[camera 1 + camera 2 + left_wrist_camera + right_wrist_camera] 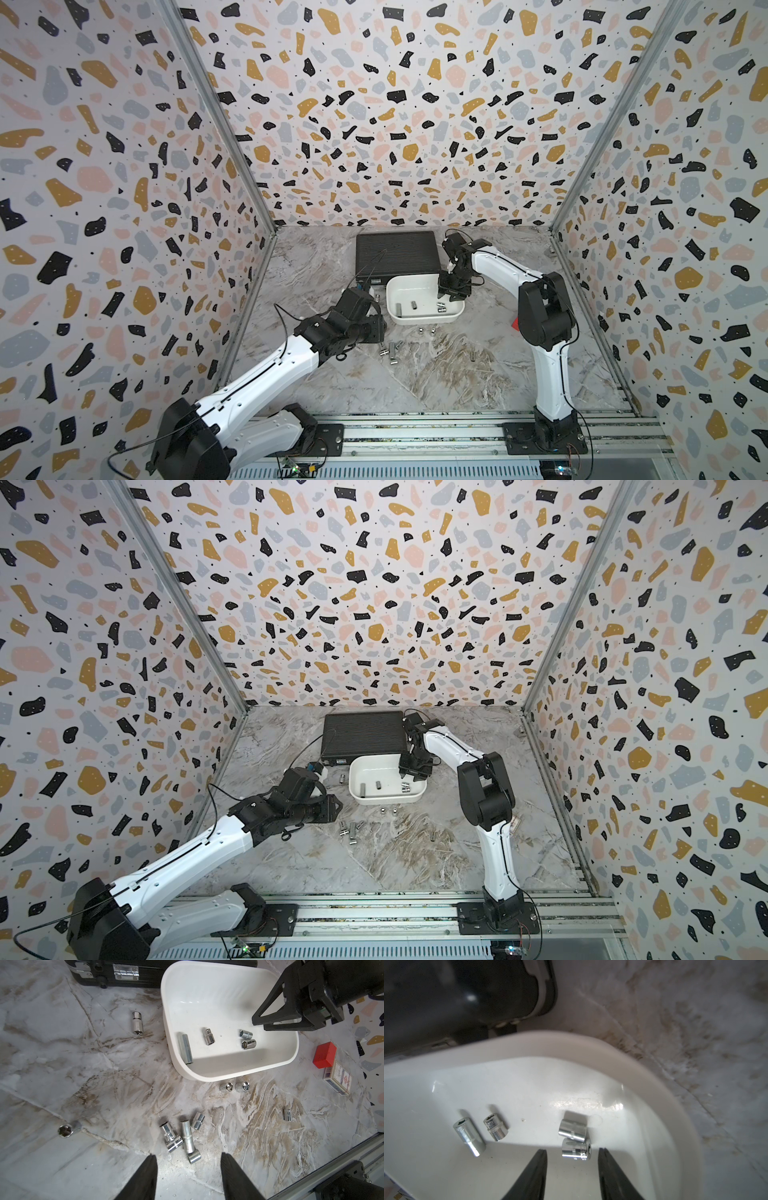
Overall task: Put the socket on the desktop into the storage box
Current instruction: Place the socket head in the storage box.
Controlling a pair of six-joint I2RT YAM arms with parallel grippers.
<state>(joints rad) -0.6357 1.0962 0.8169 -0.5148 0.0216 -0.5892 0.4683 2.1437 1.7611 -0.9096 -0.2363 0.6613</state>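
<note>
Hovering over the storage box [571,1043], your R pincer [572,1149] has jaws apart, nothing held; four sockets [572,1132] lie inside. L pincer [188,1155], also apart & empty, hangs above the table [83,1064] near loose sockets [187,1136].

Three terrazzo-patterned walls [395,104] enclose the space, pale panels speckled with black, ochre, pink and grey-blue chips. Bare metal posts [222,120] run up both back corners. A grey-white, marble-veined bench [436,382] fills the bottom, edged in front by slotted aluminium rails [415,432]. The light is even and the shadows soft.
</note>
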